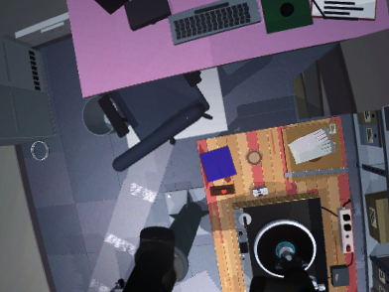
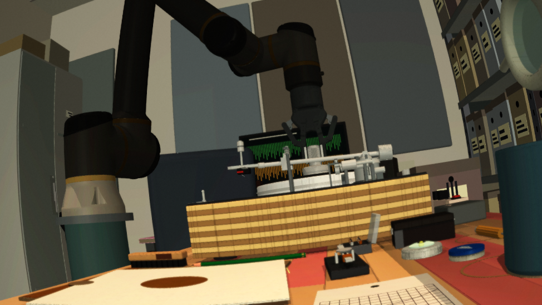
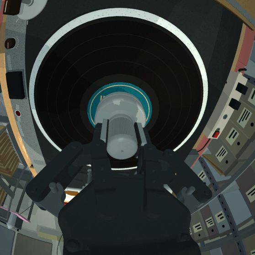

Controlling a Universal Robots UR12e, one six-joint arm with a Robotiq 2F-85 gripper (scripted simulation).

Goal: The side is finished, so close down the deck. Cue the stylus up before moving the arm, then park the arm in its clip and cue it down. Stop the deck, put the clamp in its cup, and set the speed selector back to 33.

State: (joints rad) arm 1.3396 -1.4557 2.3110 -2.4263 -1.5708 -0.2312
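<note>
My gripper [image 3: 122, 134] points straight down over the middle of the platter and is closed around the knurled grey knob of the record clamp [image 3: 121, 136], which I hold where it sits on the teal record label [image 3: 120, 104]. From the second side camera my gripper [image 2: 309, 142] grips the clamp [image 2: 314, 152] above the white-rimmed platter [image 2: 295, 186]. The tonearm [image 2: 303, 164] lies level across the front of the deck, its headshell [image 2: 240, 171] out to the left. The black record [image 3: 119, 88] fills the platter. A dark knob [image 3: 10, 43] sits on the deck's left strip.
The tonearm and its upright post [image 2: 289, 170] stand close in front of the clamp. A striped wooden plinth [image 2: 309, 216] carries the deck. A power strip [image 1: 346, 229] lies right of the deck, and a blue pad [image 1: 217, 164] and small ring [image 1: 254, 157] lie on the bench beyond.
</note>
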